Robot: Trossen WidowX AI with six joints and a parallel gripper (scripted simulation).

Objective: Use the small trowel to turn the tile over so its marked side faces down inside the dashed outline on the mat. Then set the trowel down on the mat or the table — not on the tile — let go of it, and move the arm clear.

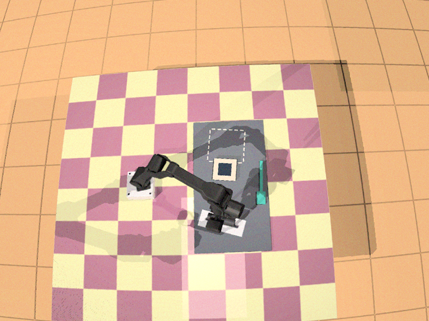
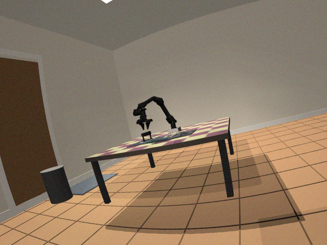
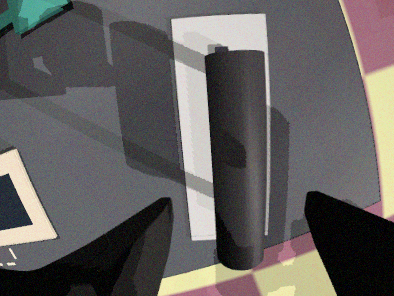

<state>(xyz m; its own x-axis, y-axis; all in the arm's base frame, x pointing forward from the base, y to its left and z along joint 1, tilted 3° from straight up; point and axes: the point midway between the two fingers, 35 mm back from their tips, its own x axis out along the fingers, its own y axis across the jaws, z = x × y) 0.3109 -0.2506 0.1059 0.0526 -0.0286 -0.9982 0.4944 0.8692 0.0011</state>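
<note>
The small trowel, a white plate point(image 1: 239, 229) point(image 3: 192, 220) with a raised black bar handle point(image 2: 145, 133) point(image 3: 237, 115), lies on the grey mat point(image 1: 260, 243) point(image 3: 325, 75). My gripper point(image 1: 223, 223) point(image 2: 145, 128) point(image 3: 239, 205) is open, pointing down just above the handle, a finger on each side of it in the wrist view. Nothing is held. The cream tile point(image 1: 224, 169) point(image 3: 42, 220) lies flat, dark square up. It is mostly outside the dashed outline point(image 1: 211, 129), overlapping its side nearest the trowel. The gripper partly hides the trowel in the top view.
A teal spatula-shaped tool point(image 1: 261, 197) point(image 3: 42, 15) lies along the mat's right edge in the top view, beyond the tile. The arm's white base point(image 1: 141, 194) stands left of the mat on the checkered table point(image 1: 281, 302). A dark bin point(image 2: 56, 185) stands on the floor.
</note>
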